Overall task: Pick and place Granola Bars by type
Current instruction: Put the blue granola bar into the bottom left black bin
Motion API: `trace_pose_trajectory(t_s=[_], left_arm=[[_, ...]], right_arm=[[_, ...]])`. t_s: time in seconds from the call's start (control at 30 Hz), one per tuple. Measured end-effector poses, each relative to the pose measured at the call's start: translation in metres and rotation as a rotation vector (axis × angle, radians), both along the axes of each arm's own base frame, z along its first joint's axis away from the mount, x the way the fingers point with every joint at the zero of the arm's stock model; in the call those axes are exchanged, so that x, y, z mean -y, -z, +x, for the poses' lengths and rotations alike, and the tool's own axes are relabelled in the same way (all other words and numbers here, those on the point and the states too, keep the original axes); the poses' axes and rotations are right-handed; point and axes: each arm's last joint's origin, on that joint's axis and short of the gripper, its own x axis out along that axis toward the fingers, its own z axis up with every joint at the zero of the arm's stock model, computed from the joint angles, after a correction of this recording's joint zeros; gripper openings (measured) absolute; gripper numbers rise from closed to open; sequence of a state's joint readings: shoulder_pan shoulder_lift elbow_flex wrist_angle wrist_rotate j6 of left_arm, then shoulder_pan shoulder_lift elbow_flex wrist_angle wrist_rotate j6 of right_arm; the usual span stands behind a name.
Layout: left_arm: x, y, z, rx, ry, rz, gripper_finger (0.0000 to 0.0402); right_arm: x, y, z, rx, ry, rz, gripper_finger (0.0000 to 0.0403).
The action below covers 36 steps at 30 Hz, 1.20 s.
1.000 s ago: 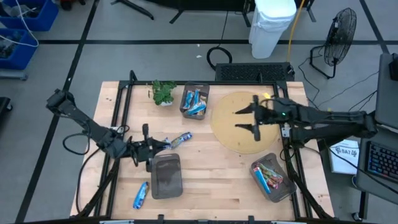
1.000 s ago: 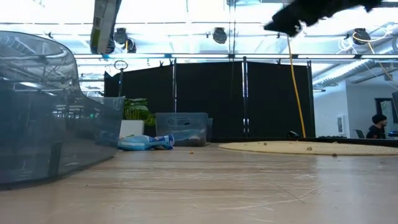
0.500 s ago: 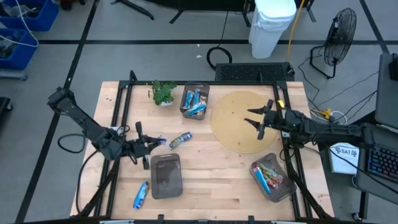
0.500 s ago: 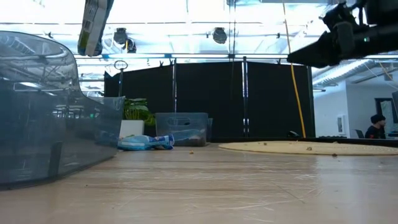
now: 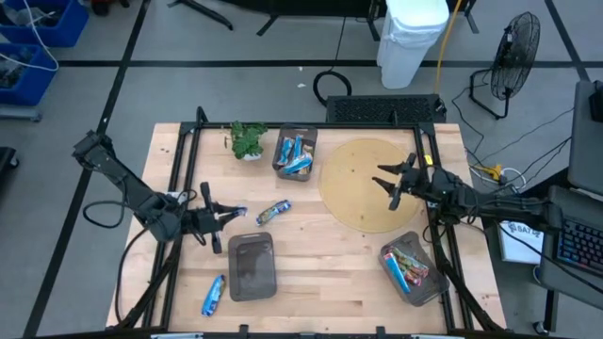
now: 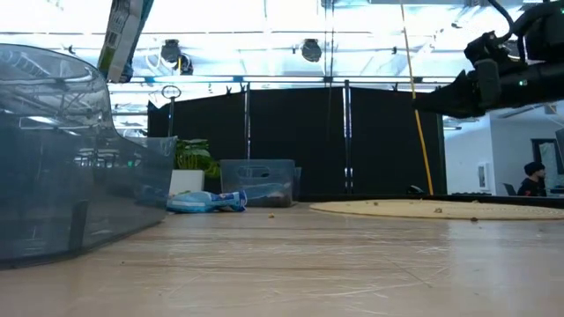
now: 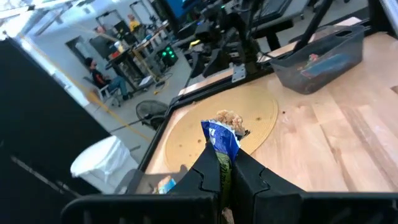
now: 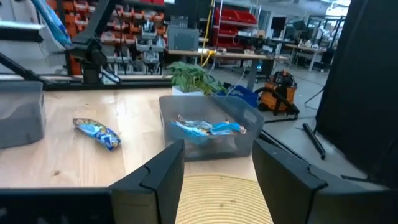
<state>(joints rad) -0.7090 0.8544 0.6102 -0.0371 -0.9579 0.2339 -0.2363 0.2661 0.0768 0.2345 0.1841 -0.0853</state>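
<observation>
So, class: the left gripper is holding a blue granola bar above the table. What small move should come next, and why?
Probably carry it toward the near bin. The left gripper is shut on a blue bar, and the far bin already holds blue bars. The near bin beside it looks empty, so it is a more likely target. The right gripper waits open over the round mat.

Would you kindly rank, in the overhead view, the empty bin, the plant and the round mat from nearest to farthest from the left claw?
1. Empty bin, just beside the left claw.
2. Plant, at the table's far edge.
3. Round mat, over on the right side.
</observation>
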Motion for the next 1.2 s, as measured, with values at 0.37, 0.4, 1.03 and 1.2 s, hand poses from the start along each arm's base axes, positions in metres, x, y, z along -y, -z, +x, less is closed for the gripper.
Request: trace_pose_trajectory(t_s=[0.37,0.4,1.03,1.2], left_arm=[[-0.002,0.009,-0.002,0.013,-0.080,-0.257,0.0010],[-0.002,0.011,-0.003,0.009,-0.079,-0.311,0.0010],[0.037,0.043,0.045,-0.353,-0.067,-0.886,0.0010],[0.048,0.033,0.063,-0.434,-0.055,-0.878,0.0010]], right_arm=[[0.001,-0.004,0.000,0.052,0.025,-0.018,0.0178],[0.001,-0.004,0.000,0.049,0.025,-0.017,0.0178],[0.001,-0.004,0.000,0.050,0.024,-0.017,0.0177],[0.001,-0.004,0.000,0.050,0.024,-0.017,0.0180]])
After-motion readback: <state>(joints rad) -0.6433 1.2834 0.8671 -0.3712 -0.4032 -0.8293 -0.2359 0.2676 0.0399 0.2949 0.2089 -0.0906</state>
